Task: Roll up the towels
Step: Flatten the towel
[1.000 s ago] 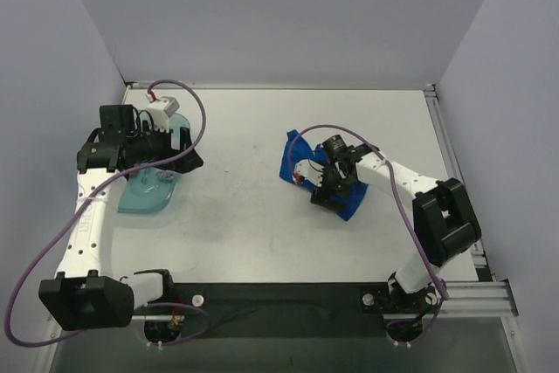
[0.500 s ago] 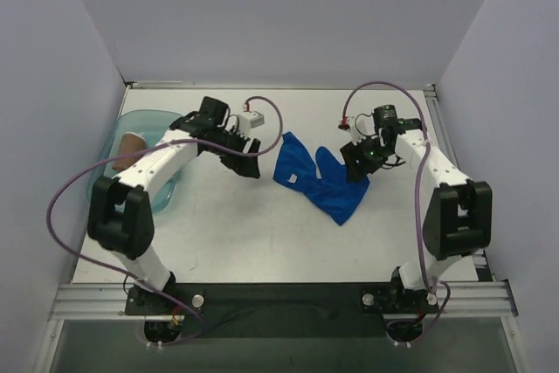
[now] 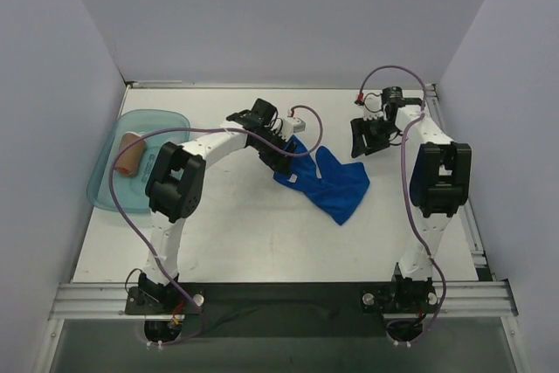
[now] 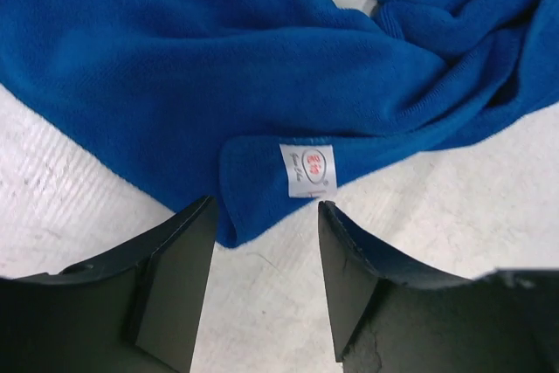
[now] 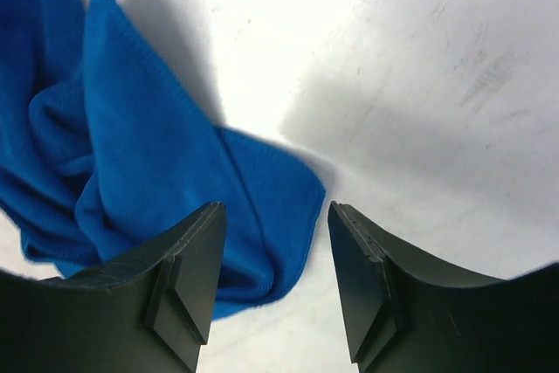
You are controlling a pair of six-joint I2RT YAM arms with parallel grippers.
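The table (image 3: 236,233) is white and flat, with plain pale walls (image 3: 279,15) around it. Your blue towel (image 3: 336,188) lies in the middle of it, bunched up and folded over itself, not spread flat.

Your left gripper (image 4: 264,216) is partly open and holds nothing. The towel corner with the little white tag (image 4: 309,169) sits just in front of it, between the two fingers. Your right gripper (image 5: 275,216) is partly open too and holds nothing. It hangs over the towel's far right corner.

Here is what I think could go wrong. The cloth is doubled up near the tag, so you might pinch two layers, or only the top one, and then it will not open out flat. If you pull one corner while the other side is loose, the whole towel may just slide along. If you roll it while it is lumpy, the roll will likely come out crooked.

Now count: one blue towel, one white tag, one see-through blue-green tray (image 3: 103,189) on the left, and one tan towel (image 3: 129,155) in it (it looks rolled up already). I see no white towel.
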